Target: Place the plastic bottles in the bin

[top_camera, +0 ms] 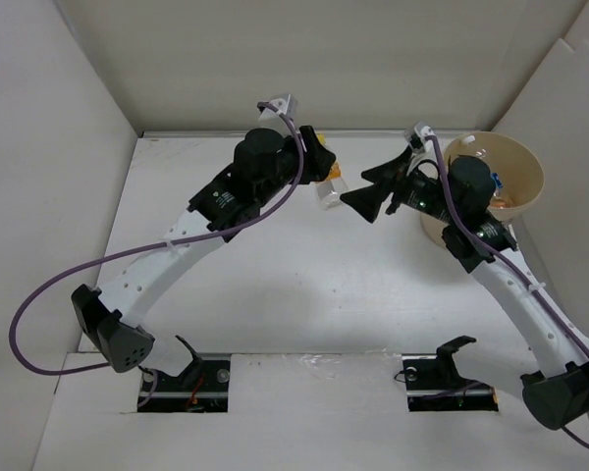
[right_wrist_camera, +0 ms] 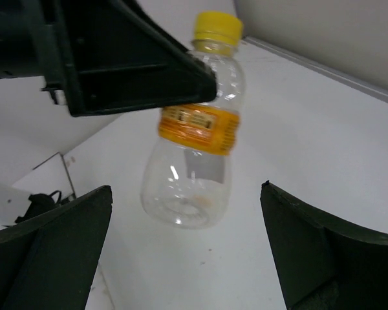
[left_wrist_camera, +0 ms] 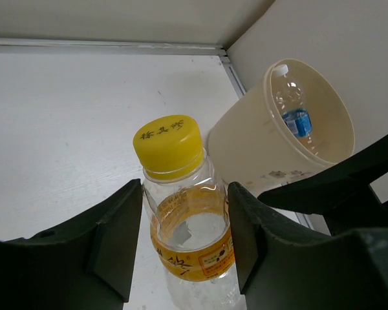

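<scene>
A clear plastic bottle (left_wrist_camera: 181, 200) with a yellow cap and orange label hangs above the table, and my left gripper (left_wrist_camera: 184, 194) is shut on its body. The top view shows this bottle (top_camera: 329, 186) at the tip of the left gripper (top_camera: 324, 175), mid-table near the back. My right gripper (top_camera: 368, 188) stands open just right of it, pointing at it. In the right wrist view the bottle (right_wrist_camera: 197, 148) floats ahead of the wide-open right gripper (right_wrist_camera: 186, 190), apart from both fingers. The tan bin (top_camera: 526, 162) stands at the back right, behind the right arm.
Inside the bin (left_wrist_camera: 246, 142) lies a blue-labelled bottle (left_wrist_camera: 296, 119), with other bottles beside it in the top view. White walls enclose the table at the back and on both sides. The right arm lies close against the bin's near side.
</scene>
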Controlling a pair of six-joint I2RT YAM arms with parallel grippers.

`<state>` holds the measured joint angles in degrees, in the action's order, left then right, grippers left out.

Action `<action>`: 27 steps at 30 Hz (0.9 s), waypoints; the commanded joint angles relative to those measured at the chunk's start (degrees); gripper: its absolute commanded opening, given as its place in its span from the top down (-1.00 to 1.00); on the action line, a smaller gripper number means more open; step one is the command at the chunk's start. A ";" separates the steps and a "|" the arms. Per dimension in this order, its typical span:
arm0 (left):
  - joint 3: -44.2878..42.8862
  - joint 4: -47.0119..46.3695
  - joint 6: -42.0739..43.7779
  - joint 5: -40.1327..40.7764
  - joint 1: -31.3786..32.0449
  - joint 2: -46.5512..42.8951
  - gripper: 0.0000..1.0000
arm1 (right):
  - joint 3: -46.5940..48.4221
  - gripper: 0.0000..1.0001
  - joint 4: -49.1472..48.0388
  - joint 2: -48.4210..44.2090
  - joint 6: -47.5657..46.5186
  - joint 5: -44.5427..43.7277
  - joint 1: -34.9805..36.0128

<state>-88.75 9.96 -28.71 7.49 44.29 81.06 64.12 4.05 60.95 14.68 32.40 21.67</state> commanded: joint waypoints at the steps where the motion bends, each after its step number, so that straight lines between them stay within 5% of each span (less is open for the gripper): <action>1: -0.90 0.33 2.52 -2.38 0.00 -1.16 1.00 | 1.00 -1.00 -7.31 1.27 -1.93 5.31 3.63; 12: -0.90 -1.34 1.38 -7.66 0.00 -5.38 1.00 | 2.67 -1.00 -7.92 10.32 -2.72 -4.27 9.27; 14: -0.90 -1.34 0.85 -8.28 0.00 -5.38 1.00 | 2.68 -0.77 -9.15 11.20 -1.59 -4.28 10.58; 15: -0.90 -1.34 0.85 -8.28 0.00 -5.38 0.90 | 3.20 -0.24 -10.28 11.99 -1.58 -4.28 10.58; 16: -0.90 -1.34 0.85 -7.75 0.00 -5.38 0.47 | 3.21 0.21 -10.29 12.00 -0.97 -4.28 10.58; 18: -0.90 -0.73 0.23 -6.44 0.00 -5.38 -0.78 | 3.82 0.72 -10.82 12.00 -0.27 -6.55 11.11; 19: -0.90 0.49 0.23 -5.56 0.00 -5.38 -0.99 | 3.82 0.85 -10.82 12.00 -0.26 -7.78 11.11; 27: -5.81 7.26 -1.78 11.35 0.00 -5.38 -1.00 | 3.82 1.00 -8.99 8.67 -0.88 -13.15 5.23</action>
<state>-90.30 15.05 -28.64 8.82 44.29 77.91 65.21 -2.15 72.40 14.17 22.44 29.45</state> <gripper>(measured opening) 0.997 0.730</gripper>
